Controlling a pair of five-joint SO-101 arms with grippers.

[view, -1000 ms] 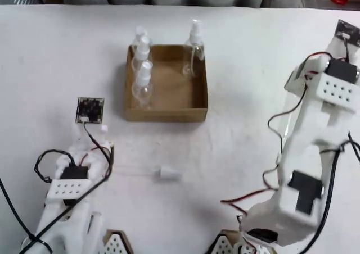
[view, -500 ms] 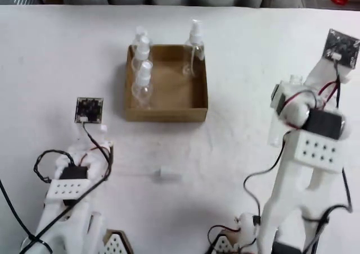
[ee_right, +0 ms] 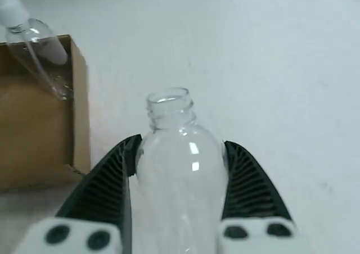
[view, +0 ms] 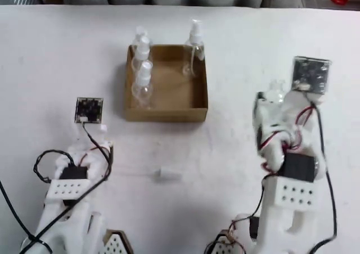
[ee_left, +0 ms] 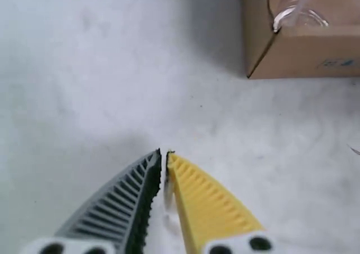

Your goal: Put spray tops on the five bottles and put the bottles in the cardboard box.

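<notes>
At the counter's (view: pixel 45 51) left side, the left end effector (ee_left: pixel 165 155) sits with its jaws closed on nothing. Right of it, the cardboard box (view: pixel 166 114) holds four capped bottles (view: pixel 144 82), and the last spray top (view: pixel 167 174) lies loose in front of the box. Farthest right, the right end effector (ee_right: pixel 181 148) grips the fifth bottle (ee_right: pixel 171 105), neck open, well apart from the box. Judged step: capping the final bottle. The next move calls for the left arm to collect the spray top and seat it squarely.

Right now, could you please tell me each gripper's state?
Left gripper: shut, holding nothing.
Right gripper: shut on the uncapped bottle.
</notes>
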